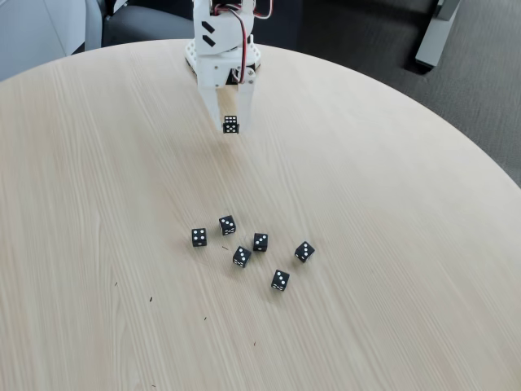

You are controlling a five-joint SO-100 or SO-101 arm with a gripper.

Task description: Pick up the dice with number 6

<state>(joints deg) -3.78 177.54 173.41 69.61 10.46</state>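
Round pale wood table (391, 244), dark floor (342, 32)

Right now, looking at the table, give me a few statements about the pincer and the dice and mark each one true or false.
1. The pincer holds a black die between its fingers. True.
2. The held die shows six white pips on the face toward the camera. True.
3. Three dice lie loose on the table. False: six lie there, in a cluster nearer the camera than the arm.
4. The loose dice are white with black pips. False: they are black with white pips.
5. The table has a light wood grain top. True.
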